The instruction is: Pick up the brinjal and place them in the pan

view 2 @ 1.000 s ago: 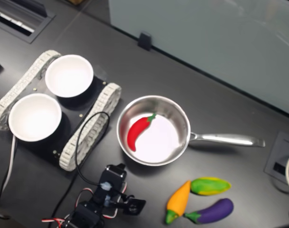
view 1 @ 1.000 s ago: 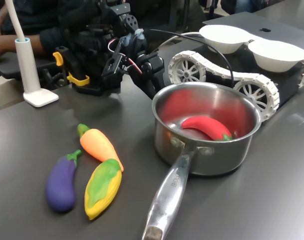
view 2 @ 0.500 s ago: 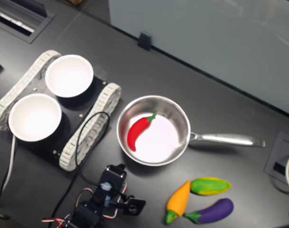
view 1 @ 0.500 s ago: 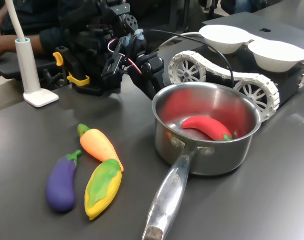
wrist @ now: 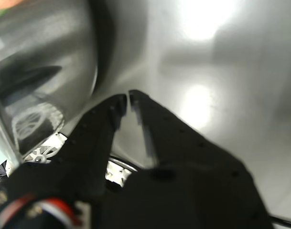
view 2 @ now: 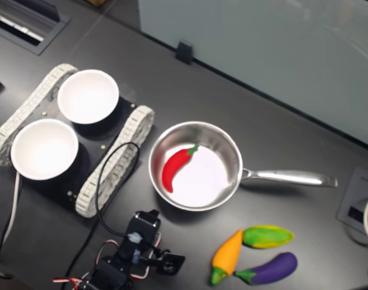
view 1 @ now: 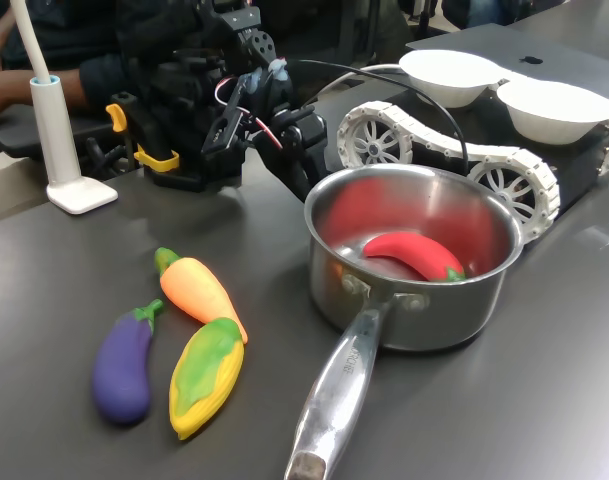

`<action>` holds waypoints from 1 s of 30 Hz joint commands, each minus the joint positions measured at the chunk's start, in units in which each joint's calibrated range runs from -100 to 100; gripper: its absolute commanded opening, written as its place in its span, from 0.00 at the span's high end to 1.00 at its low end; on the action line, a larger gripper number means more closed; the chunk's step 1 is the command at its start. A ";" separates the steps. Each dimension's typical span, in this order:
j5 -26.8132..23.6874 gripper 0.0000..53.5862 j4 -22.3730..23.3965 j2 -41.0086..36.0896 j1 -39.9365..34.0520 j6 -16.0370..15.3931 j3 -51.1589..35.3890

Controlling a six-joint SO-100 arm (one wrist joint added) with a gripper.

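The purple brinjal (view 1: 124, 365) with its green cap lies on the dark table near the first exterior view's left front, beside a corn and a carrot; it shows too in the second exterior view (view 2: 273, 267). The steel pan (view 1: 424, 320) stands in the middle with its long handle toward the front and holds a red chilli (view 1: 414, 255). My gripper (view 1: 306, 165) hangs just behind the pan's far-left rim, well away from the brinjal. In the wrist view its black jaws (wrist: 126, 98) meet at the tips with nothing between them, next to the pan's shiny wall (wrist: 45, 71).
An orange carrot (view 1: 199, 292) and a yellow-green corn (view 1: 206, 375) lie right next to the brinjal. Two white bowls (view 1: 449, 75) (view 1: 559, 108) sit on a tracked vehicle (view 1: 504, 170) behind the pan. A white lamp base (view 1: 79, 192) and a person's arm (view 1: 24, 85) are at the back left.
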 commanded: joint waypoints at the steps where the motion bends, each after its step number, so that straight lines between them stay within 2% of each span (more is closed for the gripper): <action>1: 0.34 1.00 0.96 -0.66 -0.71 -0.43 -4.36; 10: 0.93 1.00 4.03 -0.66 2.50 -0.51 -7.82; 16: 1.27 1.00 8.38 0.60 5.83 -0.59 -15.81; 24: 1.81 1.00 7.70 10.55 11.91 -0.76 -23.72; 30: 3.13 1.00 8.12 17.05 16.72 -0.76 -35.89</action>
